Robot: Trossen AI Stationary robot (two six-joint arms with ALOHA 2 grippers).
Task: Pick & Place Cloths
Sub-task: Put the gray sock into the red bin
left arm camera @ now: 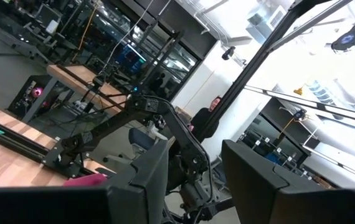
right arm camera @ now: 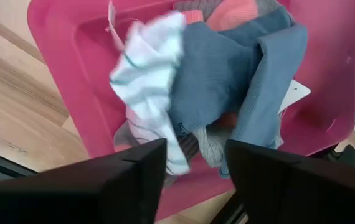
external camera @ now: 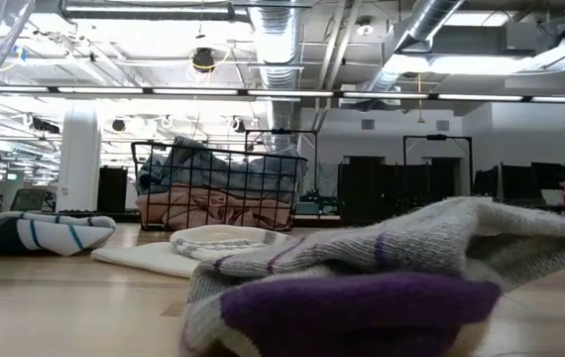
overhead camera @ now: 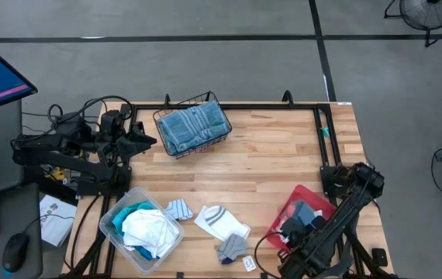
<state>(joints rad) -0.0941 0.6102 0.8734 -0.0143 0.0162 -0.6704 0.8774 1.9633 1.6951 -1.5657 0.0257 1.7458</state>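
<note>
Left gripper (overhead camera: 145, 141) of mine waits at the frame's left, fingers parted, holding nothing, beside the wire basket (overhead camera: 167, 124) with its striped towel (overhead camera: 193, 128). Socks (overhead camera: 222, 223) lie at lower centre. My right gripper (right arm camera: 196, 165), lower right, hangs spread above cloths (right arm camera: 227, 68) heaped in the red tray (right arm camera: 71, 43).

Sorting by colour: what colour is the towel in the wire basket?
Grey-blue towel in the wire basket; clearest in the high view.

Grey floor (overhead camera: 229, 19) — exposed ducts (external camera: 282, 45), strip lights (external camera: 164, 91) overhead.
</note>
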